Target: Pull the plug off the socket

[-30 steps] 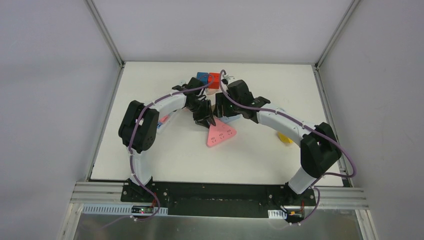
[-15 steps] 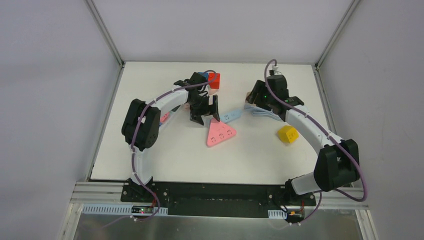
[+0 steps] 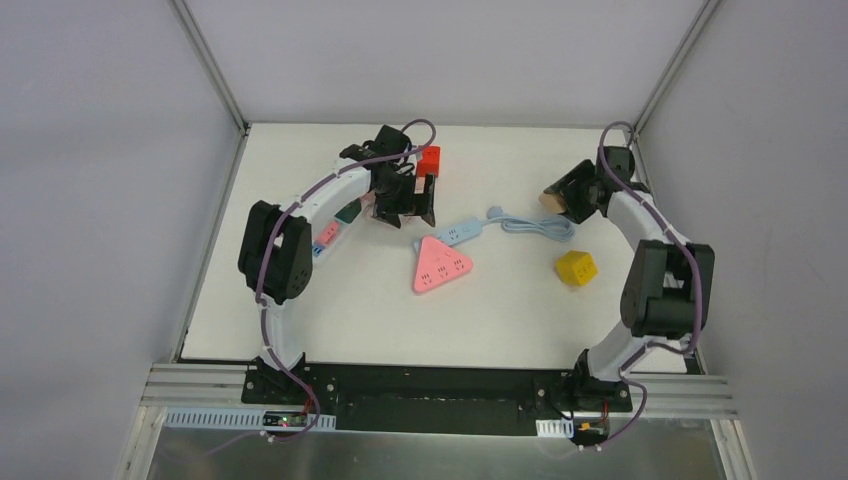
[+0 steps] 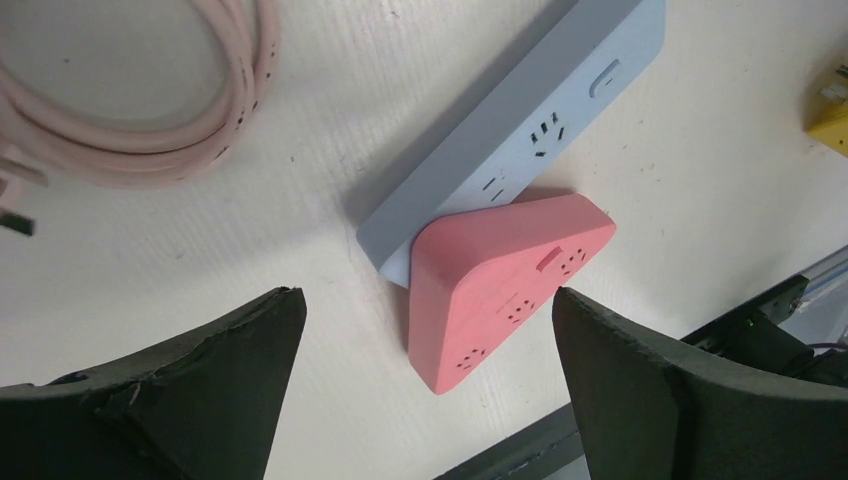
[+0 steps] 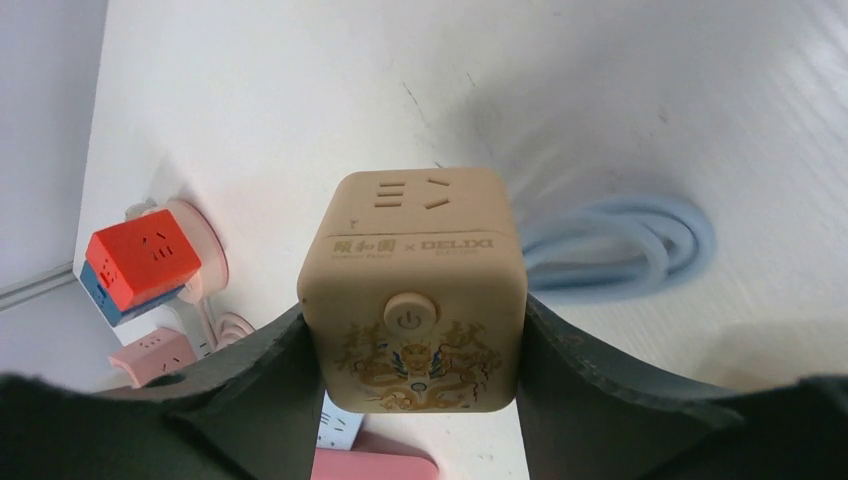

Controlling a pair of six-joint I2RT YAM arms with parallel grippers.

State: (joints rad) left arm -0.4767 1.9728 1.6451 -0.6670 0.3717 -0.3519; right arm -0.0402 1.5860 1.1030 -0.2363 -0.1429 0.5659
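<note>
The plug is a tan cube (image 5: 410, 290) with a power button and a dragon print. My right gripper (image 5: 410, 365) is shut on its two sides and holds it above the table at the far right (image 3: 553, 198). The socket, a light blue power strip (image 3: 460, 233), lies flat in the middle with nothing plugged into the outlets that show (image 4: 520, 140). My left gripper (image 4: 428, 380) is open and holds nothing. It hangs above the table, up and left of the strip (image 3: 412, 203).
A pink triangular socket block (image 3: 441, 265) touches the strip's near end. The strip's blue cable (image 3: 530, 224) coils to its right. There is a yellow cube (image 3: 576, 268), a red and blue cube (image 3: 429, 160), a coiled pink cable (image 4: 150, 110) and a small pink strip (image 3: 327, 235).
My right arm swung from the strip to the far right, carrying the tan cube plug away. My left gripper opened and drew up and back a little from the strip.
</note>
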